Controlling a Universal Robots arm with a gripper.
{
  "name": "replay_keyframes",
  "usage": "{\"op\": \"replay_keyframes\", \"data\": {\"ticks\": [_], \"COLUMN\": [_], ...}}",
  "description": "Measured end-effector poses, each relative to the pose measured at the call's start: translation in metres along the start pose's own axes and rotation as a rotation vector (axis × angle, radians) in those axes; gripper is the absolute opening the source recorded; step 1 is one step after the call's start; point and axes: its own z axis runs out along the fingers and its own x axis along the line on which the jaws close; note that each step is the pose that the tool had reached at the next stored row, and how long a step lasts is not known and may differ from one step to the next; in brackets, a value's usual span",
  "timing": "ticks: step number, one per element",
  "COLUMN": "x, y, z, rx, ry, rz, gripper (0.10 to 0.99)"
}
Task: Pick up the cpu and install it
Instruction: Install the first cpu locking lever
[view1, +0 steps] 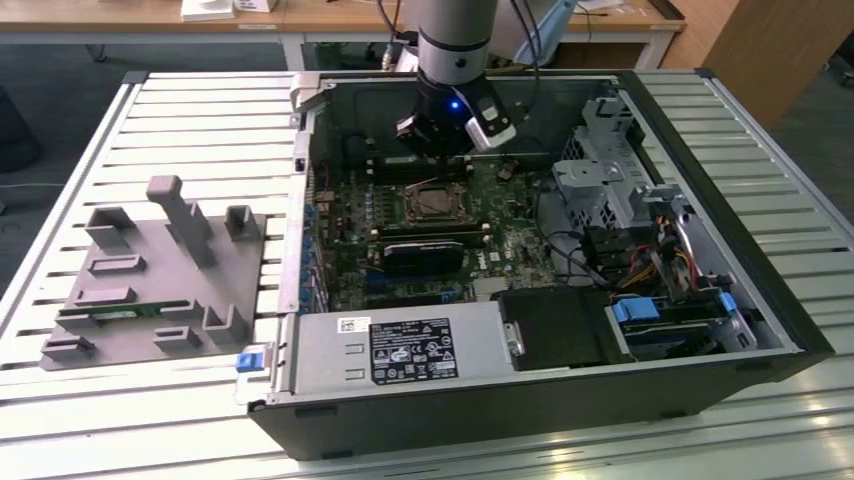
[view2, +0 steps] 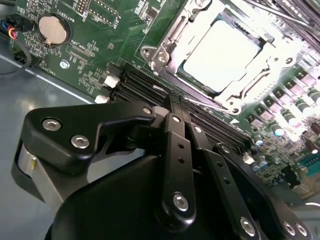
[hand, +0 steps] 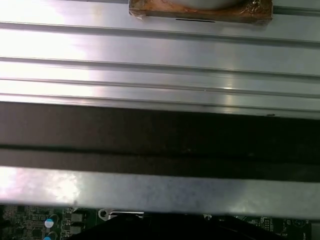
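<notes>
One cpu (view2: 227, 52) is lying flat in the motherboard socket (view2: 165, 47), its pale metal top showing inside the metal retention frame in the second wrist view; seating is judged done or nearly so, though whether it is fully bedded cannot be told.

Socket latch: the frame is lying flat, closed down around the chip, though whether it is locked cannot be told.

Claw (view2: 172, 107): black linkage is hanging just above the memory slots (view2: 145, 87) beside the socket, fingers drawn together and carrying nothing.

Arm: in the exterior view it is reaching down into the open computer case (view1: 747, 300), with the claw (view1: 441, 150) poised over the board near the socket (view1: 434, 203).

Grey fixture tray (view1: 147, 270) is sitting on the slatted worktop (view1: 200, 110), right beside the case, toward the exterior view's left.
</notes>
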Motion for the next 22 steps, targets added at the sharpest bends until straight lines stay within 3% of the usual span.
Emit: {"op": "replay_keyframes", "data": {"ticks": [11, 22], "x": [-0.0032, -0.0032], "y": [-0.0014, -0.0013], "z": [0.0107, 0.0098], "rx": [0.000, 0.001], "ry": [0.0000, 0.0002], "rz": [0.000, 0.000], "gripper": [0.106, 0.106]}}
